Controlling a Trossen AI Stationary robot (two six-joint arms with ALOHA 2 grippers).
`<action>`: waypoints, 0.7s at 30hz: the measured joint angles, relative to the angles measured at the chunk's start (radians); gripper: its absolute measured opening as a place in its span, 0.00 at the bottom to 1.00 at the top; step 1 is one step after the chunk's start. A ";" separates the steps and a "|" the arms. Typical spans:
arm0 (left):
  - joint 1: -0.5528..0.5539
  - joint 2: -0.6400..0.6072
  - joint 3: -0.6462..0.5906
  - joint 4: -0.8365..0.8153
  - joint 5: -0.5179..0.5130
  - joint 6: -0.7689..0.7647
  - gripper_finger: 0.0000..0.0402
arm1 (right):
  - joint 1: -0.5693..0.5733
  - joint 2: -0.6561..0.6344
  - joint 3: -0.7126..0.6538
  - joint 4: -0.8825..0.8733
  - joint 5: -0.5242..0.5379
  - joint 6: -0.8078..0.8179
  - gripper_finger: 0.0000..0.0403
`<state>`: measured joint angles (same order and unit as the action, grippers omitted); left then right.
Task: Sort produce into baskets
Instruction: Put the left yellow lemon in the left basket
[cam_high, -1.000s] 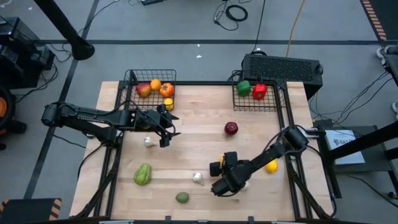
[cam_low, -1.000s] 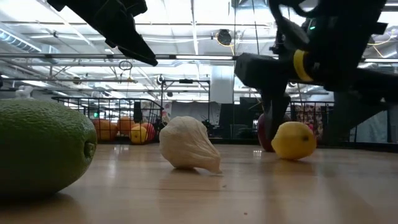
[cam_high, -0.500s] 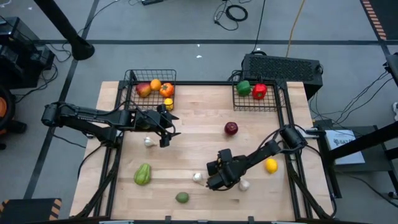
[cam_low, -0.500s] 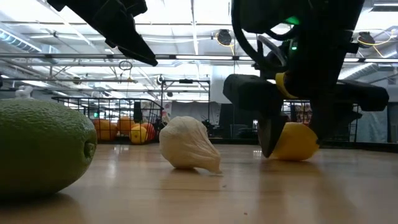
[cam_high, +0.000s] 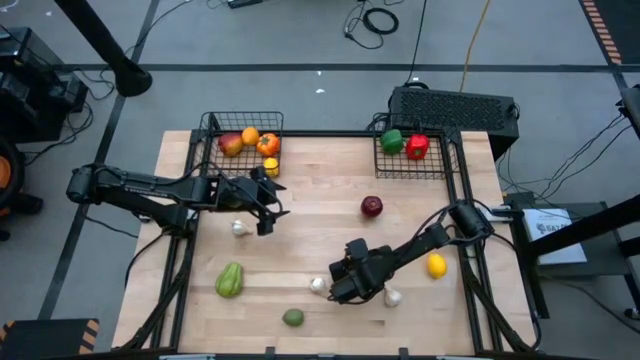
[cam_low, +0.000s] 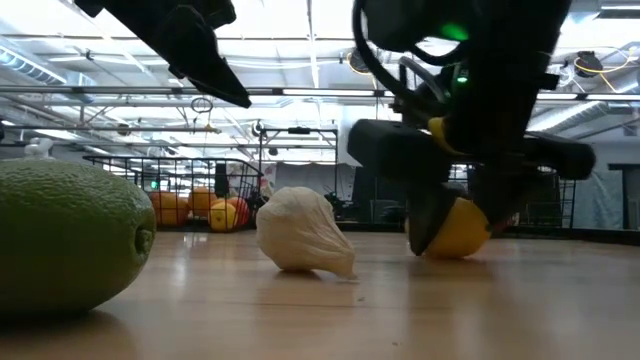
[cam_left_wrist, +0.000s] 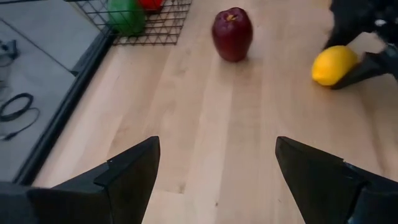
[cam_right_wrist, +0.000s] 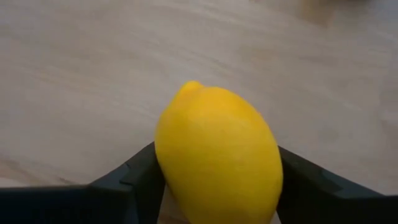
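A yellow lemon lies on the table near its front middle, also seen in the low view. My right gripper is down over it and hides it from above. My left gripper hangs open above the table's left half, holding nothing. The left basket holds an apple, oranges and a small yellow piece. The right basket holds a green pepper and a red pepper. My right gripper has the lemon between its two fingers, one on each long side, about mid-length. The fingers come steeply from above, slanting in from the table's right. The lemon's underside rests on the table, its pointed end facing away from the wrist.
Loose on the table: a dark red apple, three garlic bulbs, a second lemon, a pale green piece and a lime. A black vented box stands behind the right basket.
My right gripper has gone toward the table's left edge and a little down, rolling its wrist, and has settled over the lemon with a finger on each side. The left arm has kept still.
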<state>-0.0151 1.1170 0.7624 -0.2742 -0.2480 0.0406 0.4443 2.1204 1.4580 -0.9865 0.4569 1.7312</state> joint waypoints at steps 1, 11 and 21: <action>0.000 -0.005 0.000 -0.007 -0.019 0.000 0.81 | -0.005 0.000 0.009 0.003 0.013 -0.021 0.57; 0.000 -0.148 0.062 -0.235 -0.145 -0.098 0.81 | -0.151 -0.001 0.264 0.009 0.333 -0.564 0.59; 0.000 -0.374 0.063 -0.378 -0.153 -0.219 0.81 | -0.441 -0.004 0.470 0.336 0.474 -1.510 0.59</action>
<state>-0.0154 0.7425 0.8257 -0.6520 -0.4011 -0.1781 0.0031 2.1162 1.9277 -0.6508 0.9312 0.2216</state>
